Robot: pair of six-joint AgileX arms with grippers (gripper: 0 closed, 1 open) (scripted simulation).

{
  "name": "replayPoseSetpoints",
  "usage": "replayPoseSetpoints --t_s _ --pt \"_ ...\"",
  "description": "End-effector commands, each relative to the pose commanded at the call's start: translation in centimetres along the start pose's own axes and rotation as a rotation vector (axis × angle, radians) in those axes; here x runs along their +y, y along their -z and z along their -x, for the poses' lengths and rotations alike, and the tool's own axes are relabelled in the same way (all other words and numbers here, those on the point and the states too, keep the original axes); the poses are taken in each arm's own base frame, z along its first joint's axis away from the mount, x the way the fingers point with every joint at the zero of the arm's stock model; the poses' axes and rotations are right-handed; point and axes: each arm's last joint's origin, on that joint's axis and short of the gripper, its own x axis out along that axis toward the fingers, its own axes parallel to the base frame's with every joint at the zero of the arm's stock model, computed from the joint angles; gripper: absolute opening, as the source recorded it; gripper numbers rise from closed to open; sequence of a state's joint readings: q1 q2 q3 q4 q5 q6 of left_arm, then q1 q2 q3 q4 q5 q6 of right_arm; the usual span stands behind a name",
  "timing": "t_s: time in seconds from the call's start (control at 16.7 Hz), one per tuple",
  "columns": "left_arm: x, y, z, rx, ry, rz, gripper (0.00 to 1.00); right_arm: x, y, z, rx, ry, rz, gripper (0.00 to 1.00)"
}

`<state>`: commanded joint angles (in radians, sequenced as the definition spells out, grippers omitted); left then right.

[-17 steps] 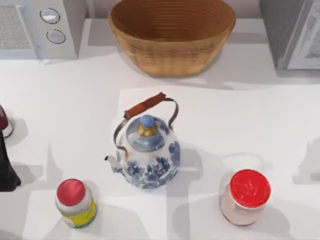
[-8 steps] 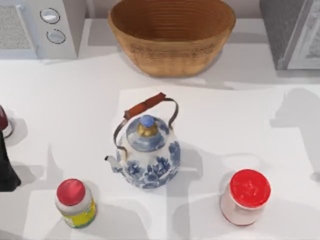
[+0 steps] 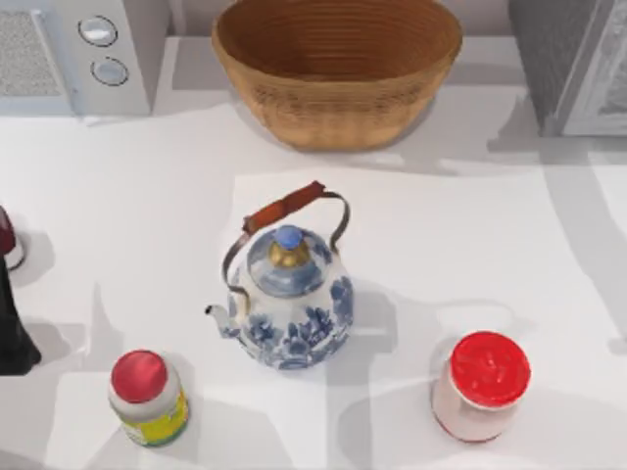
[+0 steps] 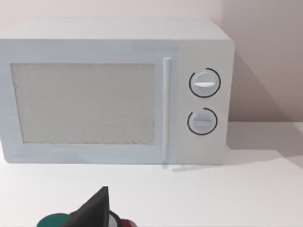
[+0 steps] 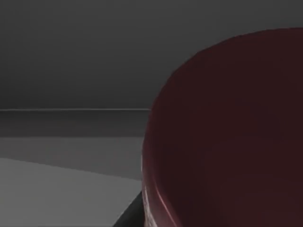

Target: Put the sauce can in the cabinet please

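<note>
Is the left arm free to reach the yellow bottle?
Probably yes: the left gripper sits at the table's left edge, with only bare table between it and the bottle.

No readable text, brand, number or sign anywhere.
Yellow label on the red-capped bottle [image 3: 149,397] has only an unreadable dark smudge; the two dials on the microwave [image 4: 113,92] carry no numbers or letters; red-lidded jar [image 3: 480,386] lid is plain; the blue pattern on the kettle [image 3: 287,294] is floral, not lettering; the basket [image 3: 337,69] and the cabinet [image 3: 573,64] are blank.
</note>
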<state>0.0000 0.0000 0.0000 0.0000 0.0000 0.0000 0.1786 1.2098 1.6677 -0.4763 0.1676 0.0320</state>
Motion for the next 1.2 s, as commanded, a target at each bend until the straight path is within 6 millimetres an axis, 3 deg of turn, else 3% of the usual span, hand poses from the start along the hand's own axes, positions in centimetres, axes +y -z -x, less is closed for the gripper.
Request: replayPoseSetpoints --t_s 0.24,0.66,0.78,0.96,1.2 --pt "0.0 0.0 0.0 0.0 0.0 0.0 1.0 0.7 -2.0 -2.3 -0.009 0.016 0.011 0.0" --pt "0.0 0.0 0.0 0.0 0.0 0.0 1.0 0.6 -2.3 -2.6 -0.013 0.023 0.011 0.0" --pt "0.0 0.0 0.0 0.0 0.0 0.0 1.0 0.5 -2.5 -3.5 -0.022 0.03 0.009 0.0" --pt "0.0 0.0 0.0 0.0 0.0 0.0 1.0 0.8 -2.8 -7.2 -0.026 0.015 0.011 0.0" --pt "0.0 0.0 0.0 0.0 0.0 0.0 1.0 0.9 -0.6 -14.9 0.025 0.021 0.017 0.0"
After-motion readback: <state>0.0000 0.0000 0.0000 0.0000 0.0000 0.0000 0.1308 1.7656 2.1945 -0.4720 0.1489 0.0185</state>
